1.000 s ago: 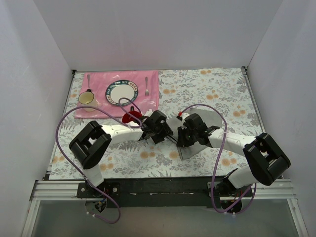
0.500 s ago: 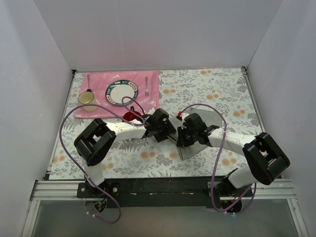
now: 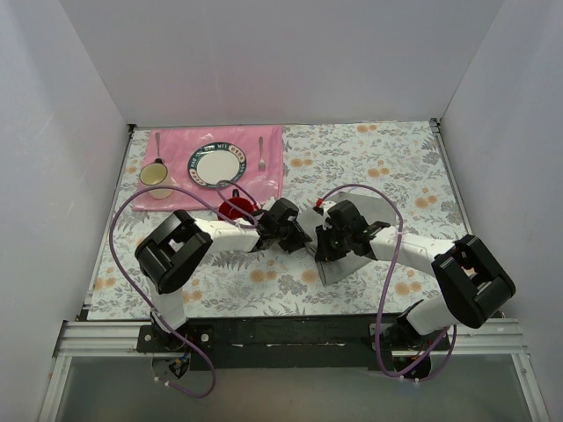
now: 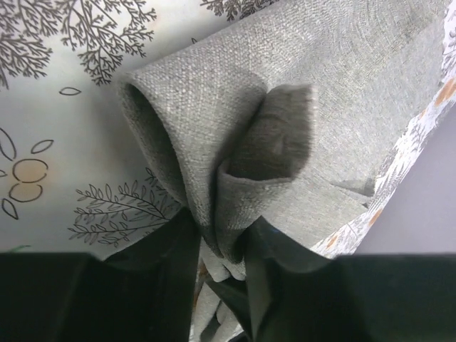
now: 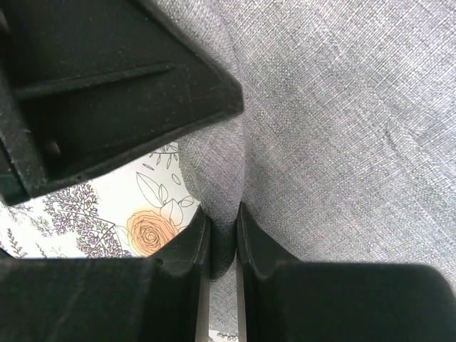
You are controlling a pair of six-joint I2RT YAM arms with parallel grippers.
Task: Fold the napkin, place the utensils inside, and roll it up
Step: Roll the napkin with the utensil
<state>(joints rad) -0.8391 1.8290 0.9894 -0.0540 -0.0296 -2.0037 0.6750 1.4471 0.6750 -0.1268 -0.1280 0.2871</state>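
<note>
The grey napkin [image 3: 339,267] lies on the flowered tablecloth at the table's middle, mostly under my right arm. My left gripper [image 3: 298,236] is closing on a bunched fold at its left edge; the left wrist view shows the napkin [image 4: 335,92] curling up between the fingers [image 4: 171,263]. My right gripper [image 3: 322,243] is right next to it, shut on a thin fold of the napkin [image 5: 342,128]. The two grippers nearly touch. A fork [image 3: 261,153] and a spoon [image 3: 157,144] lie far off on the pink placemat [image 3: 268,176]; their handle colour is too small to tell.
On the placemat at the back left stand a plate [image 3: 217,164] and a pale mug [image 3: 155,176]. A red object [image 3: 235,208] sits just behind my left forearm. The left gripper's black body [image 5: 107,78] fills the upper left of the right wrist view. White walls enclose the table.
My left arm has shifted a little to the right, its gripper closing in on the right gripper with the napkin edge in it. The red object shows more. The right arm has barely moved.
</note>
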